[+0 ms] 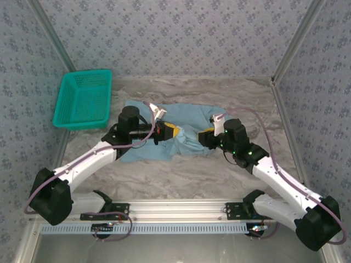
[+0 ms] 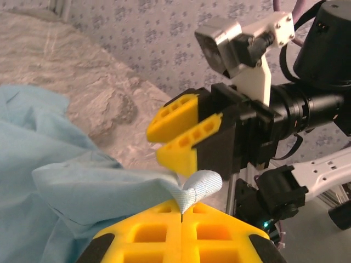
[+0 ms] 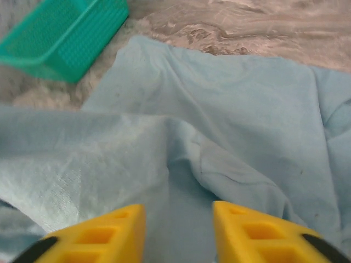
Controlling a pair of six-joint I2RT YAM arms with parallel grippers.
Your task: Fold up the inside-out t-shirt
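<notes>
The inside-out t-shirt (image 1: 181, 123) lies rumpled and light blue in the middle of the table. My left gripper (image 1: 169, 132) is over its centre, shut on a ribbed edge of the shirt (image 2: 204, 186) that curls up from between the yellow fingertips (image 2: 181, 211). Facing it a short way off is my right gripper (image 1: 205, 134), whose yellow fingers (image 2: 174, 118) stand apart across from that pinched edge. In the right wrist view the right gripper (image 3: 178, 219) is open over a raised fold of the shirt (image 3: 230, 170), with cloth below the gap and nothing clamped.
A teal mesh basket (image 1: 83, 99) (image 3: 60, 33) stands at the back left, just off the shirt's left edge. Patterned walls close the table on three sides. Bare marbled tabletop (image 1: 181, 178) lies between the shirt and the arm bases.
</notes>
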